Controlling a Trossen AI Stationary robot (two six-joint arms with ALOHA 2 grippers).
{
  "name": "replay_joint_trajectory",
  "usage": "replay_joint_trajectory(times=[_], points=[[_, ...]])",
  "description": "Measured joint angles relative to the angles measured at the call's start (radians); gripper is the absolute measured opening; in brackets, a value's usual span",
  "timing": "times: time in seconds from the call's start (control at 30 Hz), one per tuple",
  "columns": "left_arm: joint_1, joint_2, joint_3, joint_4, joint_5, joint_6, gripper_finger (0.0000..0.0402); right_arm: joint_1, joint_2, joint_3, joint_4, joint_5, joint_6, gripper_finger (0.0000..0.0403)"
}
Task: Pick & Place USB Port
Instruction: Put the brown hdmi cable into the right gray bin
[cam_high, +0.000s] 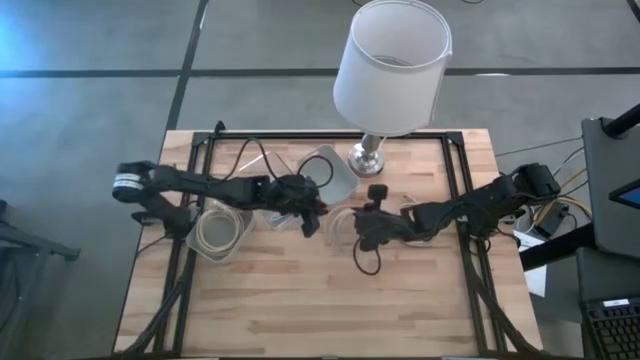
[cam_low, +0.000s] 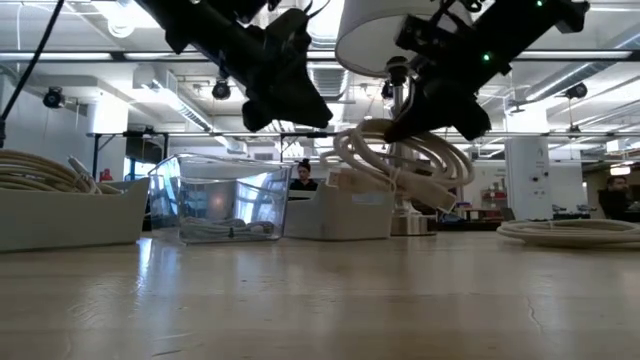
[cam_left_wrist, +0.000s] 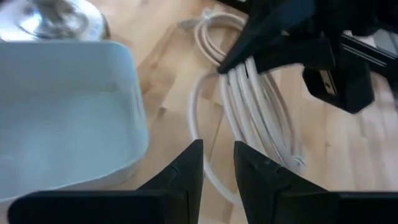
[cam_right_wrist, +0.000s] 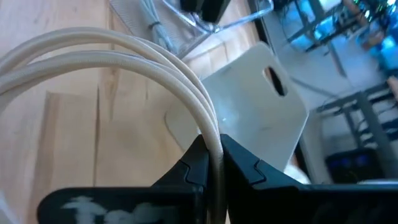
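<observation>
White coiled cable (cam_low: 405, 160) hanging clear of table (cam_high: 300, 300), mid-table just in front of lamp (cam_high: 385, 75) base. Right gripper (cam_right_wrist: 211, 163) pinching coil's strands, fingers clamped on it. Left gripper (cam_left_wrist: 217, 163) hovering just beside coil, fingers sitting narrowly apart (nothing between them). White bin (cam_left_wrist: 62, 112) lying near left gripper; clear container (cam_low: 220, 200) sitting farther left.

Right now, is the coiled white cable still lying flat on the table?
No: in the low view the white cable coil hangs clear above the tabletop, pinched in the right gripper.
</observation>
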Motion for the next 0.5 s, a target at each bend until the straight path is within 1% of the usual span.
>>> replay_joint_trajectory(times=[0.27,0.37,0.5], points=[[0.025,0.036,0.026,0.0,0.116,0.0,0.0095,0.0,0.0,0.03,0.0,0.011,-0.22,0.002],[0.037,0.029,0.027,0.006,0.12,0.012,0.011,0.0,0.0,0.031,0.0,0.011,-0.289,0.002],[0.051,0.026,0.027,0.018,0.135,0.033,0.0145,0.0,0.0,0.038,0.0,0.011,-0.365,0.002]])
